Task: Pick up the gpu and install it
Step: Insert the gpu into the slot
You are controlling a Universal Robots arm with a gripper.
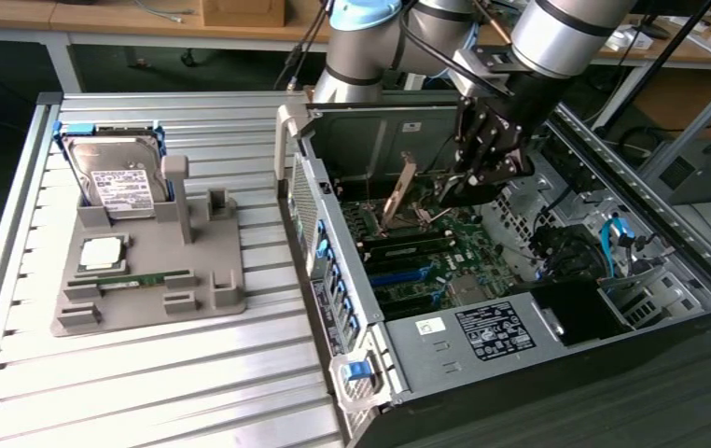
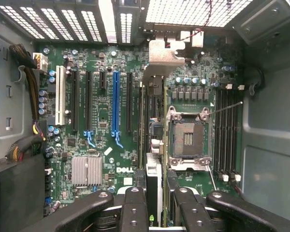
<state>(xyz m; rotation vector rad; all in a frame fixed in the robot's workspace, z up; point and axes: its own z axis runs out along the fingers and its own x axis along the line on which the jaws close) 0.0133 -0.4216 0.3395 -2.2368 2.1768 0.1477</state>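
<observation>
The gpu (image 2: 166, 53) is seen edge-on in the wrist view. It is a thin dark card that runs from between my fingers to its silvery end bracket near the case's vented rear wall. My gripper (image 2: 156, 205) is shut on it, with one black finger (image 2: 134, 208) on each side. The card hangs above the green motherboard (image 2: 101, 145), between the expansion slots and the processor socket (image 2: 187, 137). In the exterior view, my gripper (image 1: 478, 182) is lowered inside the open computer case (image 1: 369, 373). The gpu (image 1: 398, 193) shows there as a narrow tilted strip.
A long blue slot (image 2: 116, 101) and black slots lie beside the card. Cables (image 2: 24, 140) crowd one case wall. On the slatted table, at the exterior view's left, a grey holder (image 1: 206, 280) carries a hard drive (image 1: 117, 177), a processor (image 1: 101, 252) and a memory stick (image 1: 132, 278).
</observation>
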